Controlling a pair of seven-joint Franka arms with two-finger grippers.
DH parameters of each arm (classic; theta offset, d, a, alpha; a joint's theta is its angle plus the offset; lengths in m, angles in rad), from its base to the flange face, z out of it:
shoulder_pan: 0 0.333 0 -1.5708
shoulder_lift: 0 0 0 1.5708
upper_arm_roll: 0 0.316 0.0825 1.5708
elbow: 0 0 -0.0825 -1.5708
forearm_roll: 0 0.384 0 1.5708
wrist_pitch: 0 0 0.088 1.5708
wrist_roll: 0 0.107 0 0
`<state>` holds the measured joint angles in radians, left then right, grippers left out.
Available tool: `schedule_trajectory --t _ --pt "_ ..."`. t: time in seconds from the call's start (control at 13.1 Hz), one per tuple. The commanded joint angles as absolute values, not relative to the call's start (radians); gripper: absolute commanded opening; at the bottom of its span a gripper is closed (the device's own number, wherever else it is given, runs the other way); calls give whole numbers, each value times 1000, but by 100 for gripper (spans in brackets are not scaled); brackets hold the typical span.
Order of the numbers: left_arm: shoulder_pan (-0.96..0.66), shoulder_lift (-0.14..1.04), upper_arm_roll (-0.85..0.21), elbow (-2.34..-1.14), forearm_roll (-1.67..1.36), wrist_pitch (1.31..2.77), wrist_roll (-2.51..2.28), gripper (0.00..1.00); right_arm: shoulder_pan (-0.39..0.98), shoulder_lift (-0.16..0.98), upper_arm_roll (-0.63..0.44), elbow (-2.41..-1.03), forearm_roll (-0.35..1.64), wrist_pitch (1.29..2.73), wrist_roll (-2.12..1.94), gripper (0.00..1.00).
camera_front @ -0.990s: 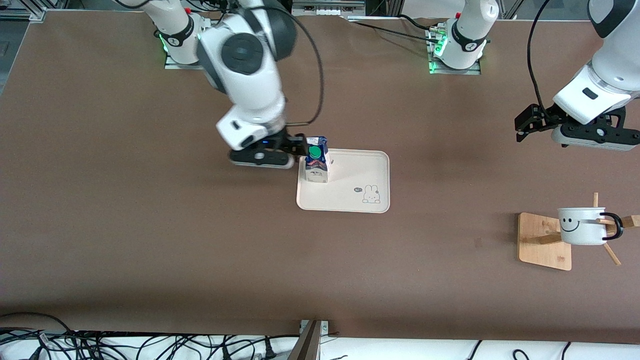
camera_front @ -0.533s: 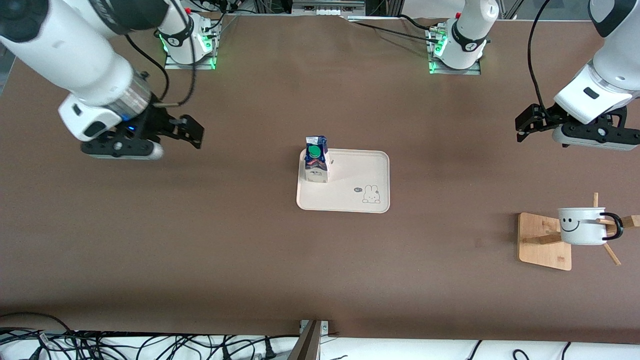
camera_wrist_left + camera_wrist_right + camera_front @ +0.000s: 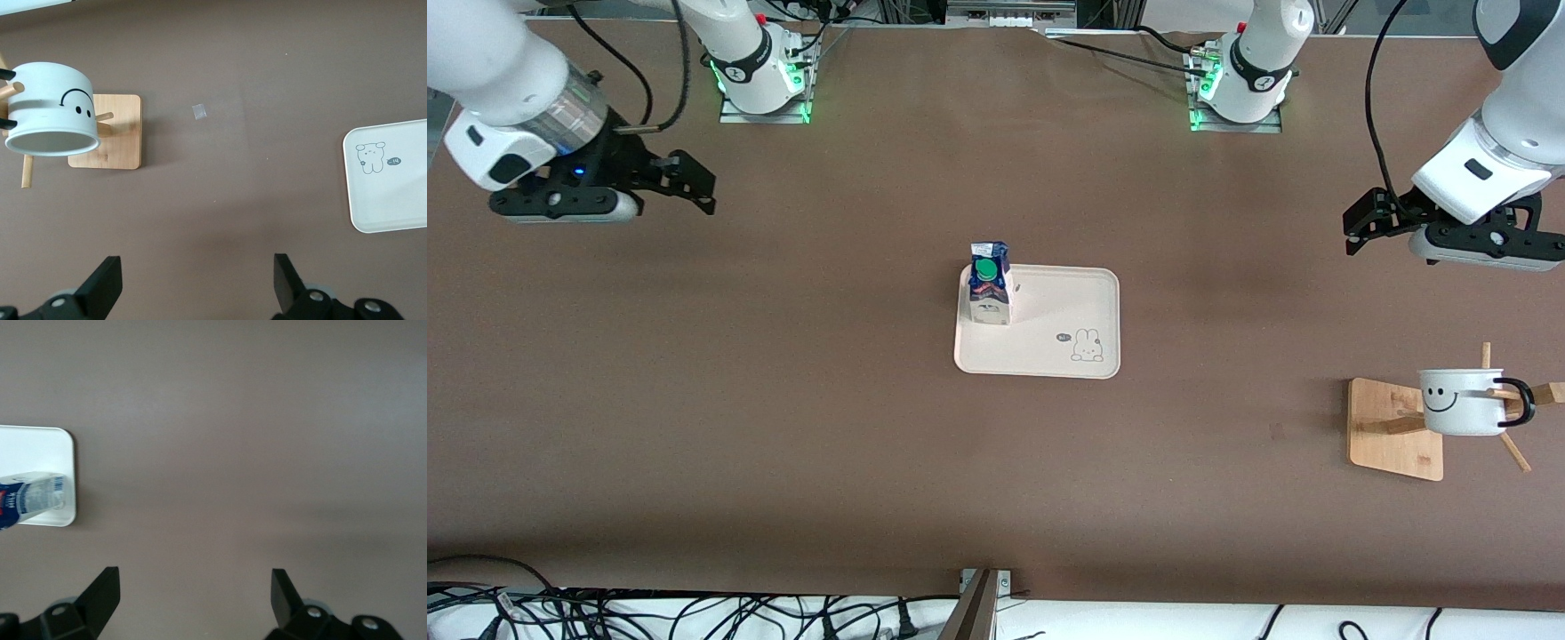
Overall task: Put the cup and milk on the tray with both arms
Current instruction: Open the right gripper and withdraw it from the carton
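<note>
**Milk on the tray, cup on its rack, both tools empty**

Starting at the right arm's end of the table, you see the right tool (image 3: 694, 182) up over bare table (image 3: 783, 427), well apart from the tray. Its fingers (image 3: 100, 593) are spread wide with nothing between them.

At mid-table you find the tray (image 3: 1049, 356), lying flat. The milk (image 3: 990, 284) stands upright on it, in the corner toward the right arm's end and farther from the front camera. The rabbit drawing (image 3: 1087, 345) sits at the corner nearer that camera, toward the left arm's end.

At the left arm's end, the left tool (image 3: 1360, 222) hangs in the air over bare table, jaws fully apart and holding nothing. Nearer the front camera than the tray, the cup (image 3: 1463, 402) hangs tilted on a peg of the wooden rack (image 3: 1392, 444), smiley face showing, well apart from the tray.
</note>
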<state>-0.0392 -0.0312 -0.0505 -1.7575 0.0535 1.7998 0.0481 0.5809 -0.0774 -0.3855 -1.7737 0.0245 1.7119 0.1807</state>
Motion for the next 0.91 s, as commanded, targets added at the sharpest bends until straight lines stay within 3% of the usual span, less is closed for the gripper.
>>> schedule_trajectory --t 0.0,0.3,0.84 --pt "-38 -12 -48 -1717 28 1772 74 100 404 -97 -260 -1802 20 1727 104 100" --pt "-38 -12 -48 -1717 28 1772 74 100 128 -80 -17 -1793 21 1726 37 100" --pt "17 12 -35 -1717 -96 1750 60 100 120 -26 -15 -1657 20 1704 35 100"
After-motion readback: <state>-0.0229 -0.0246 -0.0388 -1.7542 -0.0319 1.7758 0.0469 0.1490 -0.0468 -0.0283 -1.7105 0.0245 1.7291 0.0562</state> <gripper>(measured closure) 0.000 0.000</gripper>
